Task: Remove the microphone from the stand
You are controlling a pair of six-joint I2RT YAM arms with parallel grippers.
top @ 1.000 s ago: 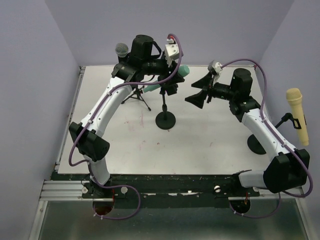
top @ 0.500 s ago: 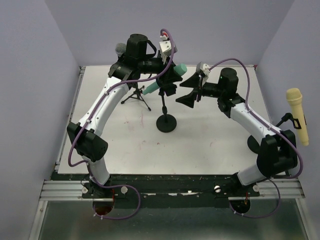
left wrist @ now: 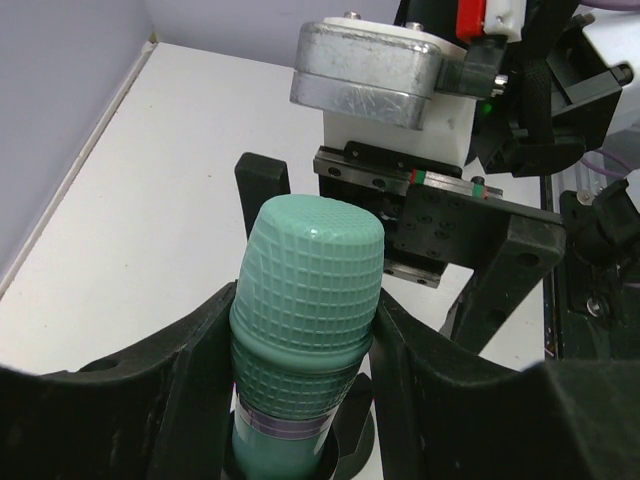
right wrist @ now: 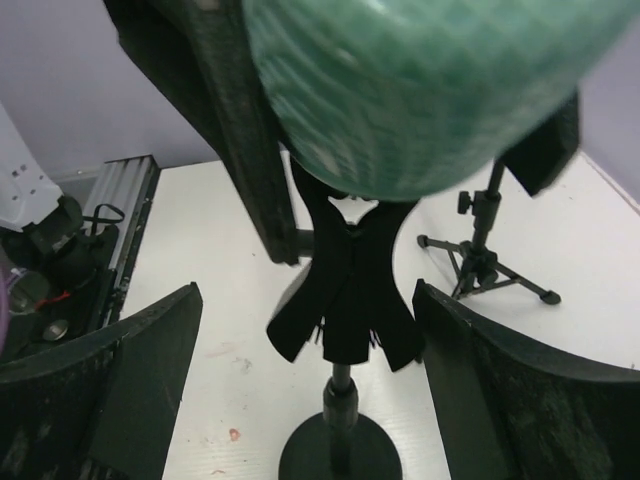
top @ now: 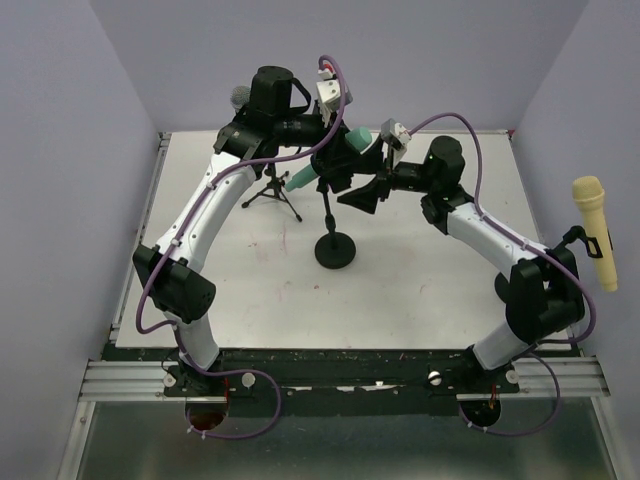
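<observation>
The left gripper (left wrist: 300, 400) is closed on the green microphone (top: 330, 162). Its two fingers (left wrist: 195, 350) press the body just under the ribbed head, probably so that the pull can follow the microphone's own axis. The microphone lies tilted at the top of the stand (top: 334, 250), above the black clip (right wrist: 345, 300); whether its lower end is free of the clip cannot be told. The right gripper (top: 362, 195) is wide open and holds nothing. It hovers just beside the top of the stand, with the clip between its spread fingers. It is probably placed there to steady the stand, because the round base could tip or slide when the microphone is drawn out.
</observation>
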